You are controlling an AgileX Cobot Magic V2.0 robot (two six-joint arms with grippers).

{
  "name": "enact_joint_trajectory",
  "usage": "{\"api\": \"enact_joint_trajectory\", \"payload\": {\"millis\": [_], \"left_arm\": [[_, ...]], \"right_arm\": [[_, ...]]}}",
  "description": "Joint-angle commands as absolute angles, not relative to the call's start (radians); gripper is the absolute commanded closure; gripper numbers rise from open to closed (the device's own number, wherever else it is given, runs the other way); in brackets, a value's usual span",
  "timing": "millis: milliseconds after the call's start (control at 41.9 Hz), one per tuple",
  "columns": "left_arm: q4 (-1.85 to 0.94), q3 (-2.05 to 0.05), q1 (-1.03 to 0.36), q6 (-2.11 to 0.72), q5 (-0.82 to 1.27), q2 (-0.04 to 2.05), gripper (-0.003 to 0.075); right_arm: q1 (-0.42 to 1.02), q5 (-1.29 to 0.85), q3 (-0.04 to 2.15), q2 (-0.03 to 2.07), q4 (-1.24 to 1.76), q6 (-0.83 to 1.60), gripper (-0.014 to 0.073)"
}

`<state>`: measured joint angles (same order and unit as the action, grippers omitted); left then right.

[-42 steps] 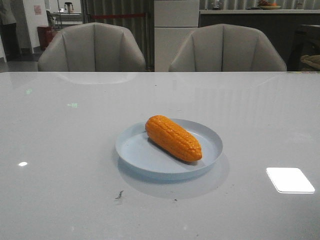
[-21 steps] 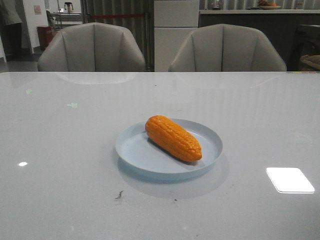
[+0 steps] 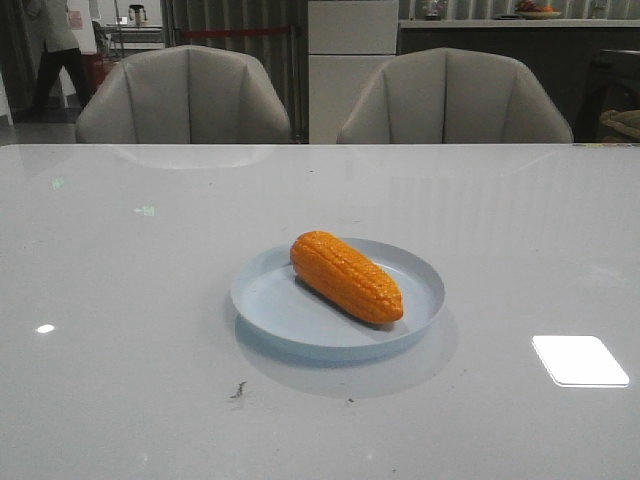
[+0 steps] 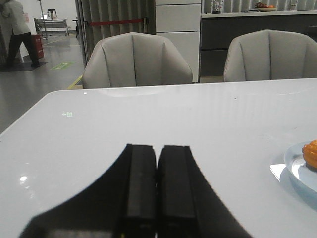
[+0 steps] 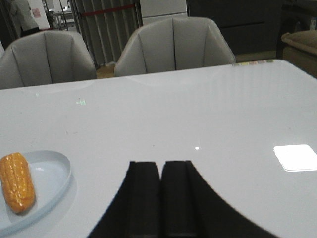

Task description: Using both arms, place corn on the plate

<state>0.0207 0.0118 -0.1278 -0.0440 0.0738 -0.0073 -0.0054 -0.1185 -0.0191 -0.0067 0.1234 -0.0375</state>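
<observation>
The orange corn (image 3: 346,276) lies diagonally on the pale blue plate (image 3: 270,300) at the middle of the white table. No arm shows in the front view. In the left wrist view my left gripper (image 4: 158,148) is shut and empty, well back from the plate (image 4: 297,166), where the corn's end (image 4: 311,153) shows. In the right wrist view my right gripper (image 5: 160,163) is shut and empty, apart from the plate (image 5: 49,171) and the corn (image 5: 17,181).
Two grey chairs (image 3: 185,95) (image 3: 455,97) stand behind the table's far edge. A person (image 3: 55,40) walks in the far left background. A bright light reflection (image 3: 580,360) lies on the table at the right.
The corn, the plate and the table have not moved. The person in the far left background has stepped to the right.
</observation>
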Motion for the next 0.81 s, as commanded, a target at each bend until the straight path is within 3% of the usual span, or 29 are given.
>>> {"api": "enact_joint_trajectory", "payload": {"millis": [0,787], "left_arm": [[0.017,0.049,-0.136,-0.035,-0.014,-0.027,0.0627],[0.017,0.049,-0.136,-0.035,-0.014,-0.027,0.0627]], "right_arm": [[-0.011,-0.057,-0.007,-0.027,0.120,-0.036,0.0537],[-0.011,-0.113,-0.007,-0.031,0.120,-0.036,0.0537]]}}
